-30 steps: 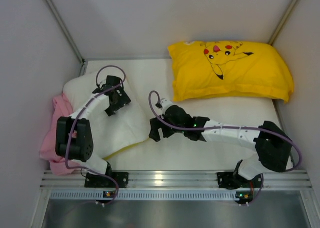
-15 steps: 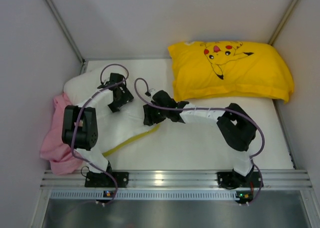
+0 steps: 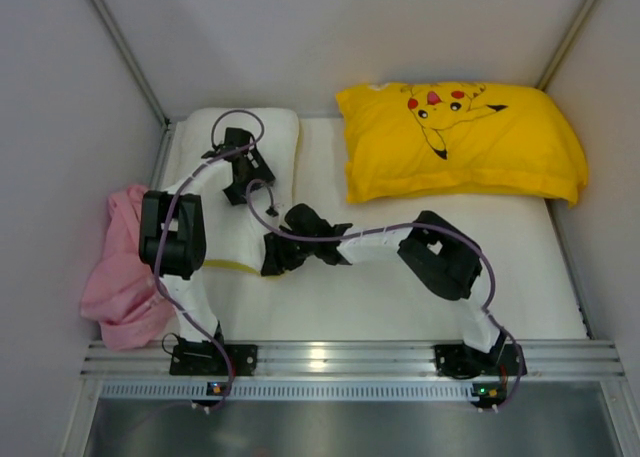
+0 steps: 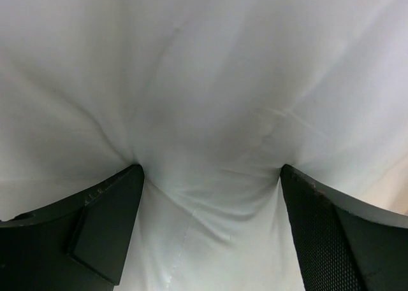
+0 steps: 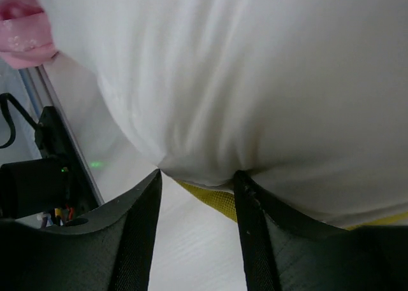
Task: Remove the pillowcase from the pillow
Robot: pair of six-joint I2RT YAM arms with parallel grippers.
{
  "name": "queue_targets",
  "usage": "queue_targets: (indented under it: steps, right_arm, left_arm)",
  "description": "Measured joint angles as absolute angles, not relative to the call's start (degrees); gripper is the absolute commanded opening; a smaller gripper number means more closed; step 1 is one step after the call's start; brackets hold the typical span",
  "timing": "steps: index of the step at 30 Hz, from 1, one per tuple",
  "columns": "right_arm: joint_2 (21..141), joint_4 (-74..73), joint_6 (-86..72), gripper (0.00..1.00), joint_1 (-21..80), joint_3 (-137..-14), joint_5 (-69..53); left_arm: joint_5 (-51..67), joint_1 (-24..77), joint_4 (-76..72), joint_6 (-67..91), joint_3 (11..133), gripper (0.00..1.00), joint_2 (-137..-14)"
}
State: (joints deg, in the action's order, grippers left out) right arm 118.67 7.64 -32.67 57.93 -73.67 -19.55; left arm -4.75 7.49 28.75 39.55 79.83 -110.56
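Note:
The white pillow [image 3: 215, 232] with yellow edge trim [image 5: 210, 198] lies lengthwise at the back left of the table. My left gripper [image 3: 240, 177] presses down on its top; in the left wrist view its jaws [image 4: 210, 170] stand wide open, with the fingers dug into white fabric. My right gripper [image 3: 270, 259] is at the pillow's near right edge. In the right wrist view the gripper [image 5: 199, 173] pinches a fold of the pillow just above the trim. The pink pillowcase [image 3: 118, 277] lies crumpled to the left, off the pillow.
A yellow cartoon-print pillow [image 3: 460, 142] fills the back right. White walls close in on the left, back and right. The aluminium rail [image 3: 330, 362] with both arm bases runs along the near edge. A purple cable [image 3: 235, 122] loops over the left wrist.
The white pillow has swung from a slant at the left to lie straight against the back left corner. Both grippers moved with it, and the right jaws narrowed onto its edge.

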Motion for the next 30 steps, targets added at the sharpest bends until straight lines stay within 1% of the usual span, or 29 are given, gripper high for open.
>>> queue_targets:
  steps: [3,4,6,9,10,13,16,19,24,28,29,30]
  right_arm:
    - [120.5,7.6,-32.8,0.52,59.8,-76.8,-21.2]
    - [120.6,7.4,-32.7,0.55,60.0,-77.2,-21.3]
    - [120.3,6.8,-32.5,0.58,59.8,-77.4,-21.3]
    - [118.4,4.9,-32.3,0.65,58.7,-76.8,-20.6]
    - [116.7,3.7,-31.9,0.72,58.2,-75.6,-19.6]
    - [110.8,-0.1,-29.9,0.85,57.3,-72.5,-15.0]
    - [104.1,-3.2,-27.4,0.87,56.8,-69.5,-8.3]
    - [98.8,-6.1,-25.4,0.88,56.4,-68.2,-2.9]
    - [93.3,-8.4,-24.5,0.87,55.5,-66.6,3.7]
    - [90.1,-11.2,-25.2,0.88,55.0,-63.4,9.1]
    - [89.1,-11.5,-25.5,0.95,54.9,-62.0,10.0]
    - [87.7,-12.3,-25.7,1.00,54.9,-60.0,10.9]
  left_arm:
    - [-5.2,7.3,28.6,39.3,80.0,0.93,-110.4]
    - [-5.2,7.2,28.7,39.2,80.0,0.93,-110.2]
    - [-5.7,7.1,28.8,39.1,79.7,0.94,-109.3]
    - [-6.9,6.8,29.3,39.0,79.0,0.94,-107.0]
    - [-7.3,6.8,29.5,39.0,78.6,0.94,-106.1]
    - [-9.1,6.7,30.9,38.8,76.9,0.94,-102.3]
    - [-11.1,6.7,32.8,38.8,75.0,0.94,-97.6]
    - [-12.1,6.7,34.4,38.8,74.4,0.94,-93.6]
    - [-12.8,7.3,36.3,38.3,74.4,0.94,-87.3]
    - [-11.7,8.9,37.0,37.8,72.8,0.95,-82.4]
    - [-10.9,9.6,37.1,37.8,71.6,0.95,-80.4]
    - [-10.2,10.0,37.2,37.8,70.5,0.95,-79.0]
